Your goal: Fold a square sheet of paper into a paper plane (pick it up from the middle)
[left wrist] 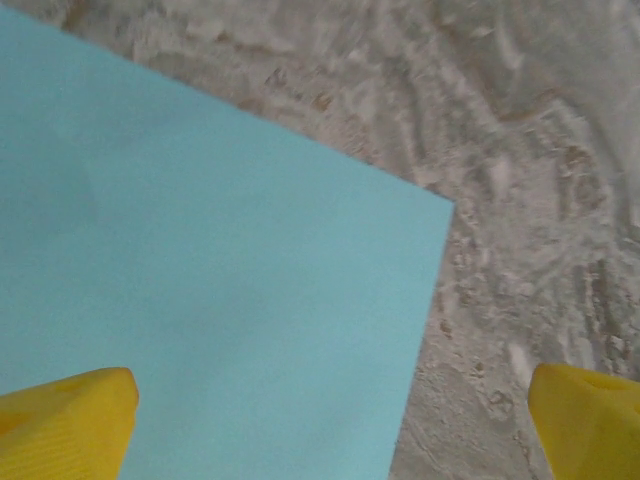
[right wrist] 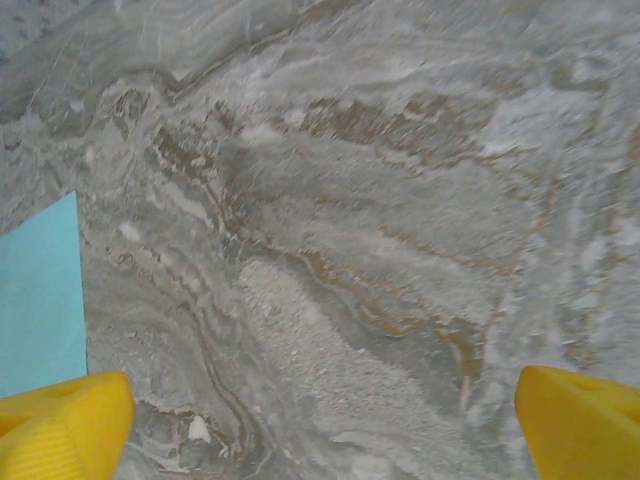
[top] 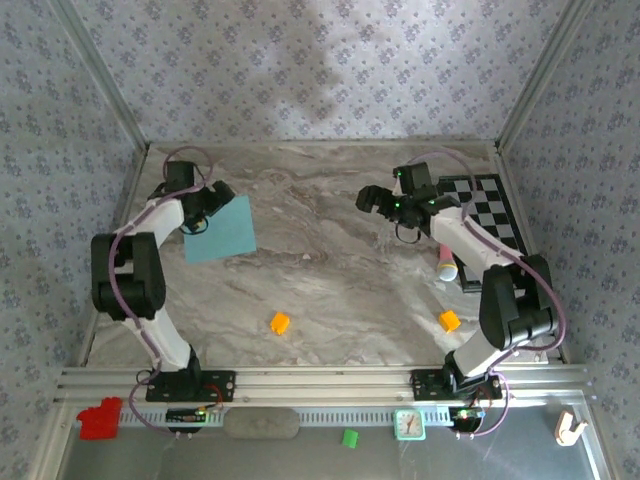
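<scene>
Sheet of thin teal-blue square paper (top: pixel 222 235) flat, unfolded, on far-left part of marbled grey worktop (top: pixel 330 270). Left end effector (top: pixel 203 214) over its far-left edge, jaws wide open, holding nothing. Advice: shift toward sheet's middle, lower gently, pinch up a ridge without creasing. Right end effector (top: pixel 366 198) likewise wide open, empty, above bare worktop, well apart from sheet.

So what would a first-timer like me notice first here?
The teal-blue square sheet of paper lies flat at the far left of the marble table, beneath the left hand, its yellow fingers open. A black-and-white checkered board sits far right; two small orange cubes lie nearer.
</scene>
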